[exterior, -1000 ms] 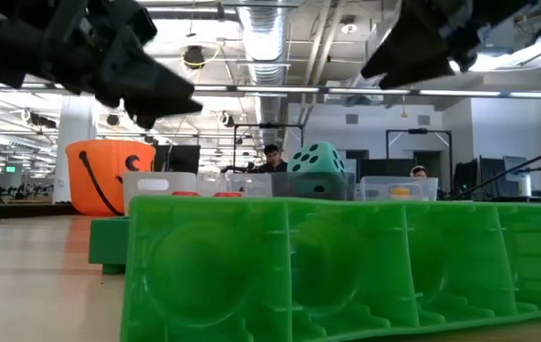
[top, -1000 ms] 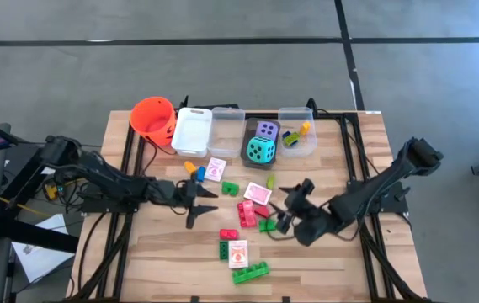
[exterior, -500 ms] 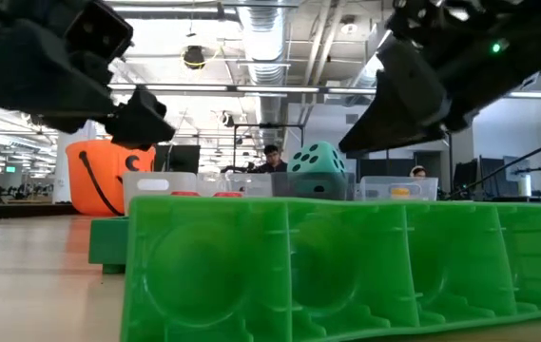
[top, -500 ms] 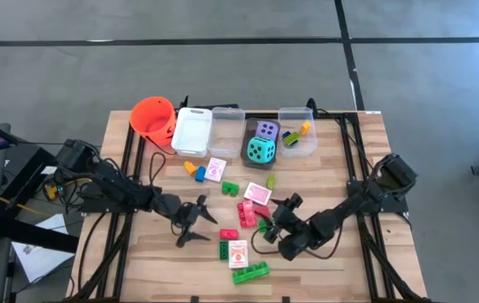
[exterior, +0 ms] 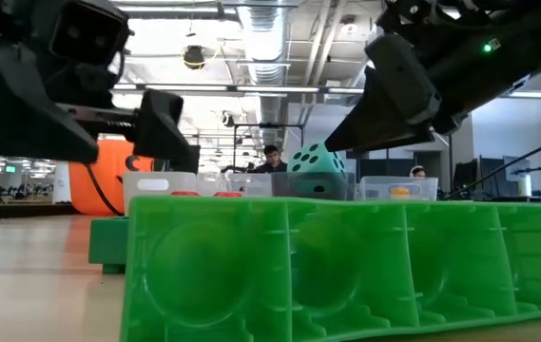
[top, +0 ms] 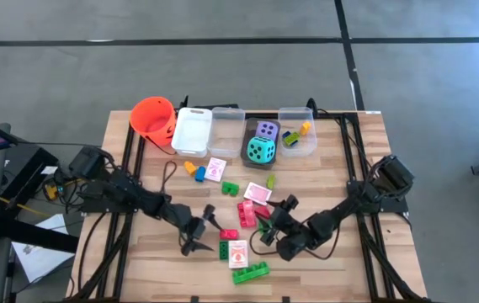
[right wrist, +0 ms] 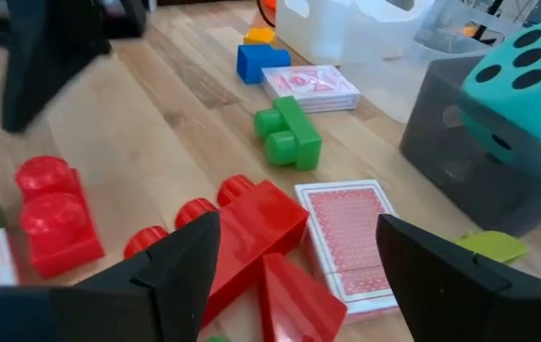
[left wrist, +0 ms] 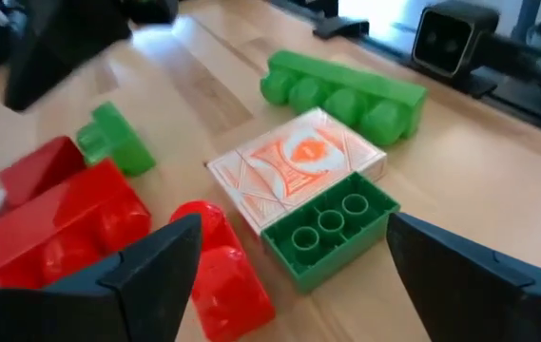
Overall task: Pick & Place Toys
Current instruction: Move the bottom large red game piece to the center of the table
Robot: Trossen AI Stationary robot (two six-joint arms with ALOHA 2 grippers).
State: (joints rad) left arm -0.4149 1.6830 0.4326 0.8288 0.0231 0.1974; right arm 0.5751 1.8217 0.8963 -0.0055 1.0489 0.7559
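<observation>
1. L gripper is hovering low over the table centre w/ fingers spread wide, gripping nothing. Its wrist view is showing the gap straddling a small green brick and a pink-white card.
2. That card is lying flat, touching the green brick. A red brick is sitting just beside them, nearest the L fingertips.
3. Long green brick is lying near the front edge, just past the card; it's filling the low view.
4. R gripper is hanging low on the right side of the pile, fingers apart, nothing between them. It's pointing at the red brick cluster and a second card.
5. R wrist view is showing a stack of red bricks, that red-backed card, a small green brick, a blue brick and a third card.
6. At the back: orange bucket, white bin, clear bin w/ small bricks.
7. Teal die and purple die are sitting together in a dark bin, teal one in front.
</observation>
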